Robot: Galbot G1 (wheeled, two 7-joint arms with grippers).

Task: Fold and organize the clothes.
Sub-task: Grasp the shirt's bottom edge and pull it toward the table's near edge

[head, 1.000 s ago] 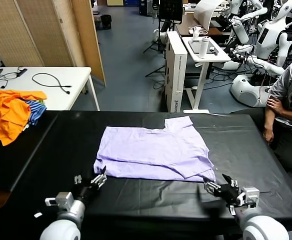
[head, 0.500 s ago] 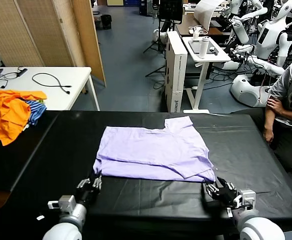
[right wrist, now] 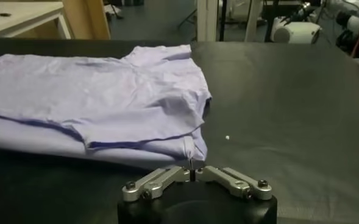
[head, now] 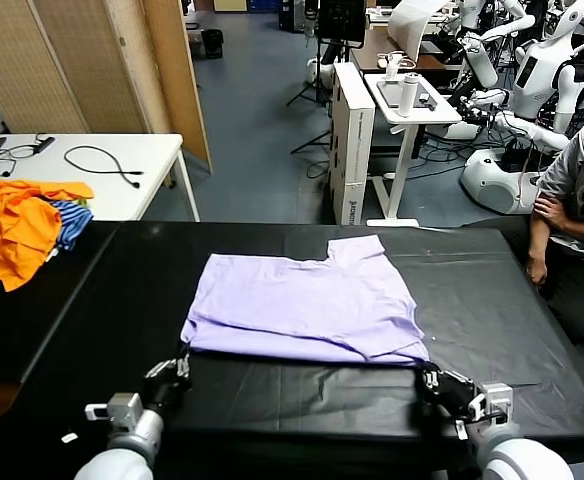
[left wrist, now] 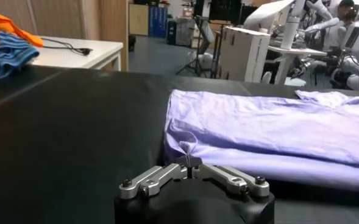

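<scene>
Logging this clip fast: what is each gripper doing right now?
Left gripper: shut, at the near left corner of the T-shirt; grip on fabric unclear.
Right gripper: shut, at the near right corner; grip unclear.

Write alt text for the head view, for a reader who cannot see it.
A pale lavender T-shirt lies partly folded on a black table, with the left end effector shut at its near left corner and the right end effector shut at its near right corner. An orange and blue heap of garments sits far left.

Off to your left, an orange and blue-striped heap (head: 24,227) sits beside a white table (head: 122,170) bearing a black cable (head: 102,160).
</scene>
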